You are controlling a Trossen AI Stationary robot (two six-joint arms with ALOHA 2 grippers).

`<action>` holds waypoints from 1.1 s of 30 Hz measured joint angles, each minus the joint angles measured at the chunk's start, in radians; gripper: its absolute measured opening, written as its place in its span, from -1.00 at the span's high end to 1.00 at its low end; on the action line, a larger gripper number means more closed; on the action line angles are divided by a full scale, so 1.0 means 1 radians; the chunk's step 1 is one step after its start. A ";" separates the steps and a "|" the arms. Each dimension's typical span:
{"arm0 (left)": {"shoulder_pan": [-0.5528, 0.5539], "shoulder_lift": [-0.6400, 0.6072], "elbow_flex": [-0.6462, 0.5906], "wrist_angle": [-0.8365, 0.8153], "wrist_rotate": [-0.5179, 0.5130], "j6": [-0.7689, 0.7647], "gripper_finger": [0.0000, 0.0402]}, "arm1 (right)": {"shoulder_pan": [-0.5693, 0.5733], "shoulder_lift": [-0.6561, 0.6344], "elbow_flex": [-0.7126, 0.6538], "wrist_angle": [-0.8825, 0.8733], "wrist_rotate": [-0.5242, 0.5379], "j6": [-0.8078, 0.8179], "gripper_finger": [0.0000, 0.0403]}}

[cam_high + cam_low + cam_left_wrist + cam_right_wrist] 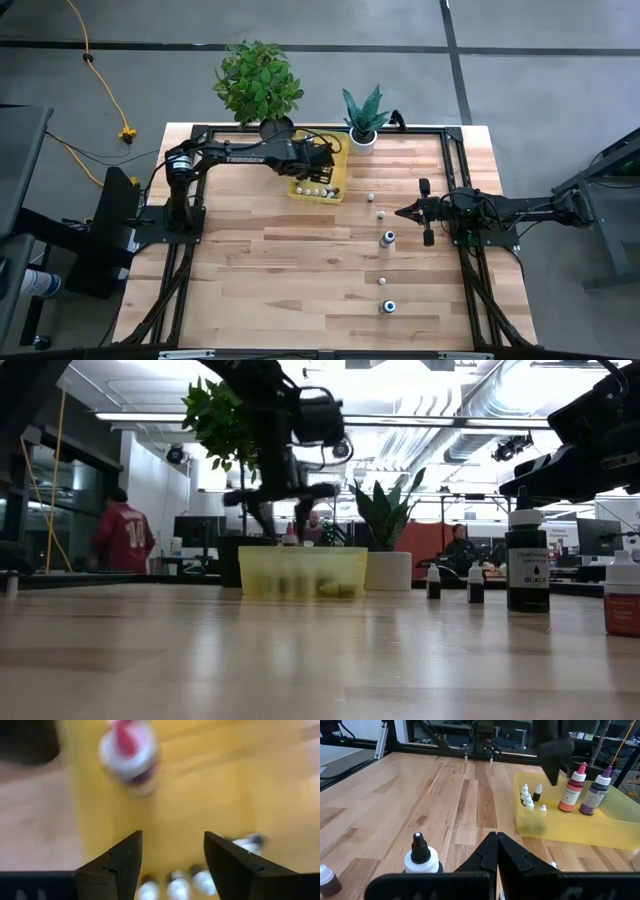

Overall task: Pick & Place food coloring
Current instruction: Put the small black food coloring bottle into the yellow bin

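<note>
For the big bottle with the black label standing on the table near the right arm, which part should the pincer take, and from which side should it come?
The black-label bottle stands upright on the table, apart from its neighbours. Its wide body probably gives the steadiest hold; the narrow cap could slip. The right pincer, now shut, waits beside it, so I would open it and come level from that side, closing just under the shoulder.

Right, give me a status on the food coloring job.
Partly done. Several small bottles and two taller ones already stand in the yellow bin. The left gripper is open above the bin, holding nothing. Five bottles remain on the table, such as the one by the shut, idle right gripper.
</note>
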 joint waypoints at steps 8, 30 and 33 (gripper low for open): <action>-0.034 -0.015 0.052 0.185 0.171 0.378 -0.01 | 0.000 0.000 0.000 0.000 0.000 0.000 1.00; -0.078 0.373 0.767 -0.231 0.386 1.290 -0.01 | 0.000 0.001 0.000 -0.001 -0.001 0.000 1.00; -0.078 0.425 0.828 -0.235 0.386 1.297 -0.01 | 0.000 0.003 0.000 -0.001 0.000 0.000 1.00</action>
